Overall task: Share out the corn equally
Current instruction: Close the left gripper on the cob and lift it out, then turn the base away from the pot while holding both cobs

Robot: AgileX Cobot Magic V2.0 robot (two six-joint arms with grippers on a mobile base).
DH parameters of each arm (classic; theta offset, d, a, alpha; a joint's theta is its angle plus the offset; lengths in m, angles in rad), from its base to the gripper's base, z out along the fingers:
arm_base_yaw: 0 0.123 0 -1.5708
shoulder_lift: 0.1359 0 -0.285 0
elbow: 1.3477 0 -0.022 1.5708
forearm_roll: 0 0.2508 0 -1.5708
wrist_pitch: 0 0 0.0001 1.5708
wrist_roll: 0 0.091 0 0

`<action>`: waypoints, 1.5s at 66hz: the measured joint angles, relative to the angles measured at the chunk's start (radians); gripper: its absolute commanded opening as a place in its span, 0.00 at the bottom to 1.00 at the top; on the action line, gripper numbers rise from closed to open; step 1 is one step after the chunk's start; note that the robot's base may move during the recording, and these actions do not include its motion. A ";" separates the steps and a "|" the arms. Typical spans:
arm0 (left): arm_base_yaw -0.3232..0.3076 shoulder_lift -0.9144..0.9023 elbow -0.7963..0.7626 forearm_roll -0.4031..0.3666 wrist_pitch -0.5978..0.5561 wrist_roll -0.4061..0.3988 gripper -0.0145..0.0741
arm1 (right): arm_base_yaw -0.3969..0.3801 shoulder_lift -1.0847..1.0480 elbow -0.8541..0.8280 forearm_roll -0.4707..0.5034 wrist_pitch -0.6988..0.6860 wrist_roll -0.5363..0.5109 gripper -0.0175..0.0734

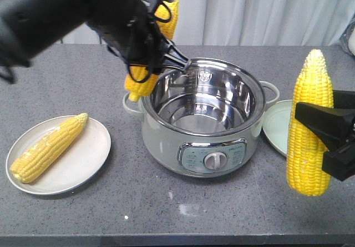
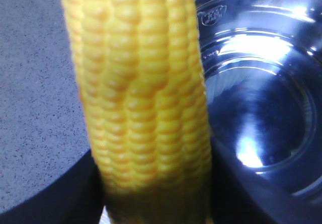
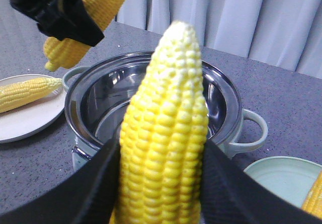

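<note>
Left tool (image 1: pixel 151 55) clamps corn (image 1: pixel 138 85) — right tool (image 3: pixel 161 183) too.

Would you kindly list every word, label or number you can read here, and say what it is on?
No text is legible.
Control panel on the cooker pot: print around the knob, too small to read.
Stamp on the pot's inner wall: blurred, unreadable.
Graduation marks on that wall: too small.
</note>
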 measured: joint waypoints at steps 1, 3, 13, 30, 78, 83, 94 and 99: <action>0.003 -0.014 0.019 -0.008 -0.012 0.003 0.42 | 0.000 0.000 0.000 0.000 0.000 0.000 0.41; 0.011 -0.042 0.066 -0.020 -0.040 0.013 0.42 | 0.000 0.000 0.000 0.000 0.000 0.000 0.41; 0.043 -0.202 0.279 -0.064 -0.168 0.052 0.42 | 0.000 0.000 0.000 0.000 0.000 0.000 0.41; 0.094 -0.478 0.619 -0.079 -0.377 0.059 0.42 | 0.000 0.000 0.000 0.000 0.000 0.000 0.41; 0.095 -1.010 1.188 -0.080 -0.550 0.059 0.42 | 0.000 0.000 0.000 0.000 0.000 0.000 0.41; 0.095 -1.038 1.214 -0.080 -0.550 0.059 0.42 | 0.000 0.000 0.000 0.000 0.000 0.000 0.41; 0.095 -1.065 1.235 -0.080 -0.549 0.059 0.42 | 0.000 0.000 0.000 0.000 0.001 0.000 0.41; 0.095 -1.067 1.235 -0.080 -0.549 0.060 0.42 | 0.000 0.000 0.000 0.000 0.001 0.000 0.41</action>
